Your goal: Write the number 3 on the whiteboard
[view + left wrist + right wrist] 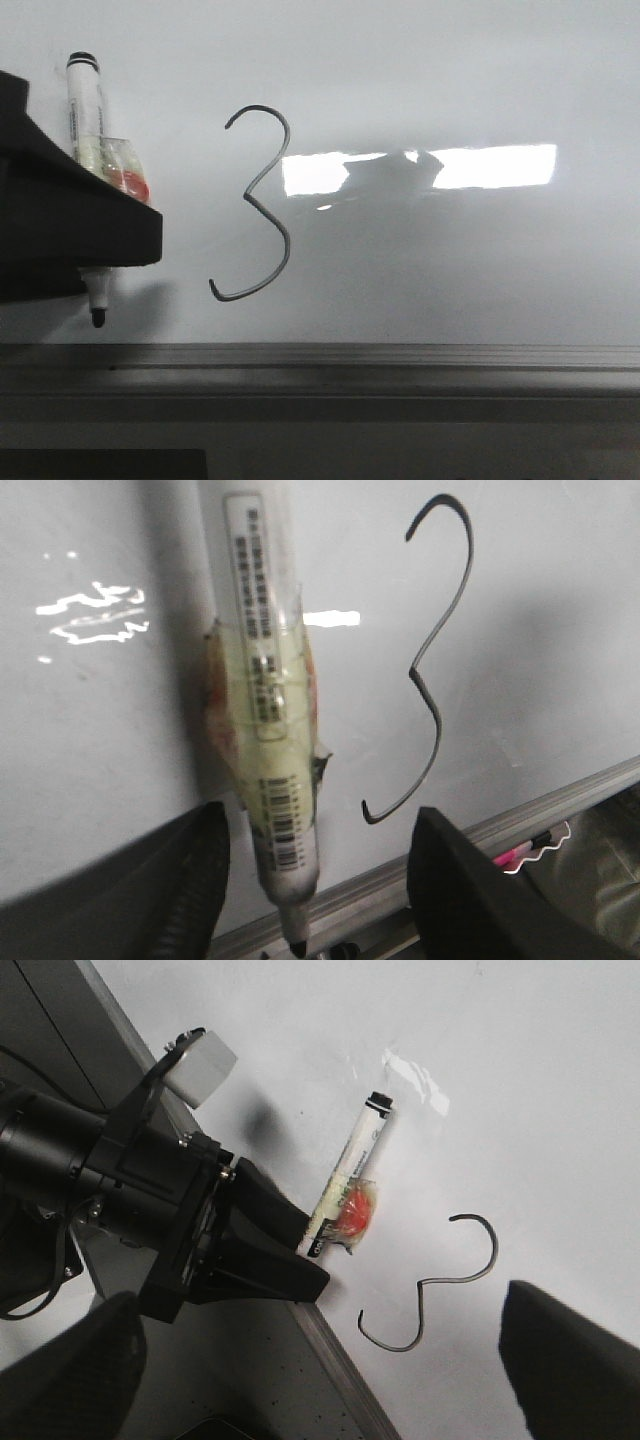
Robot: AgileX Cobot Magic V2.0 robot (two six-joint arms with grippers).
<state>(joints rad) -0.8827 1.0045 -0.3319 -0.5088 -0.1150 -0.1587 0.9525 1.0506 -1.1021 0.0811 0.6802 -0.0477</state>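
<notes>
Front view: I see the 3 (pixel 255 205) complete on the whiteboard (pixel 450 80); the left gripper (pixel 90 215) is open around the marker (pixel 88 150) just left of it. Left wrist view: the tip sits apart from the 3. Right wrist view: the right gripper (pixel 320 1360) is wide, empty. I judge only retraction remains.

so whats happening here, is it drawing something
The left pincer is open around a marker on the whiteboard, its tip pointing down toward the grey edge rail. A complete number 3 is already drawn on the board, just beside the marker, and the tip is off the line now. The right pincer is open and holds nothing. The writing looks done.
</notes>
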